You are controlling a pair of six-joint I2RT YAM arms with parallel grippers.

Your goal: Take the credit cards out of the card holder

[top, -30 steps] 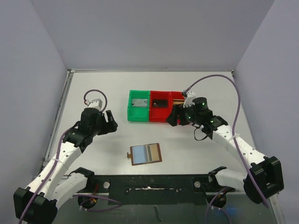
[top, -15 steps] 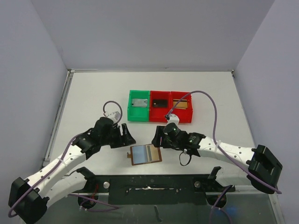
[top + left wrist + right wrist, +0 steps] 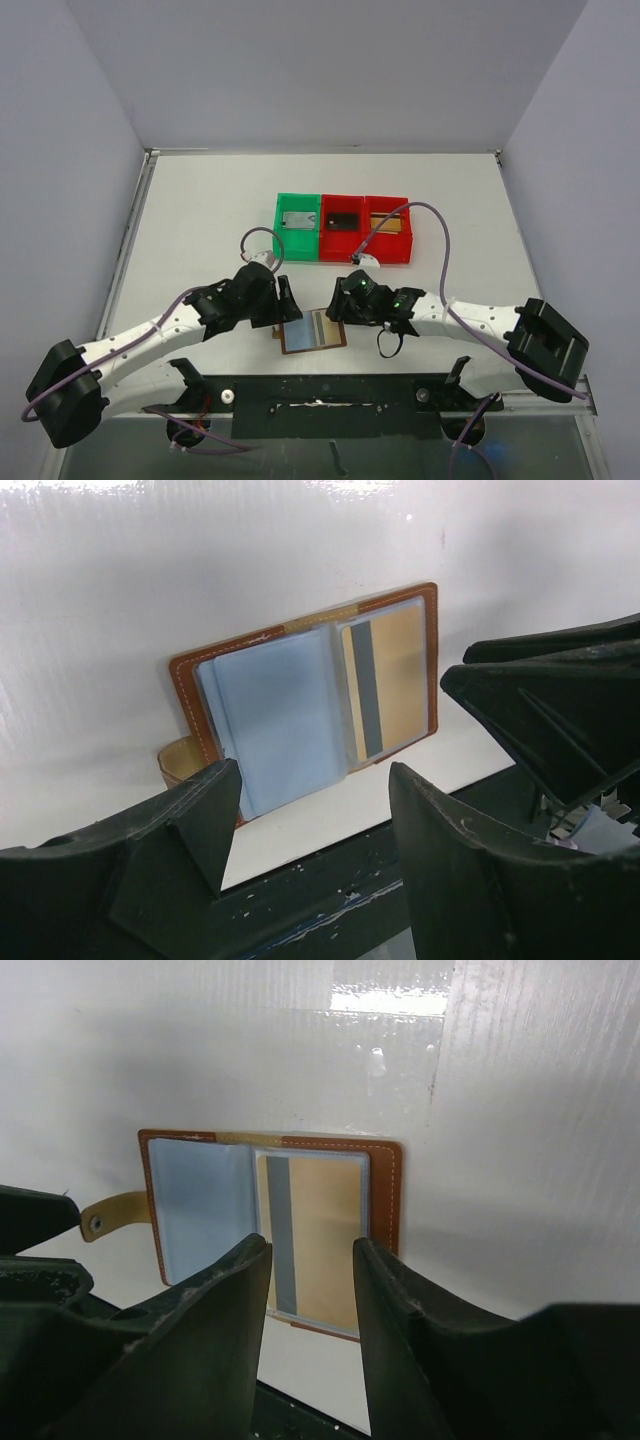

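The brown card holder [image 3: 313,331] lies open on the white table near the front edge, pale blue pockets up. A gold-yellow credit card [image 3: 318,1232] with a grey stripe sits in its right pocket, also seen in the left wrist view [image 3: 392,676]. My left gripper [image 3: 287,305] is open and empty just above the holder's left end [image 3: 262,720]. My right gripper [image 3: 338,302] is open and empty above the holder's right half [image 3: 268,1210], apart from it.
A green bin [image 3: 298,227] and two red bins [image 3: 343,242] [image 3: 389,242] stand in a row at mid table, each with a card-like item inside. The black front rail [image 3: 320,385] runs just below the holder.
Both arms have swung inward and down toward the holder. The right gripper left the red bins and came to the holder's right end. The left gripper came to its left end.
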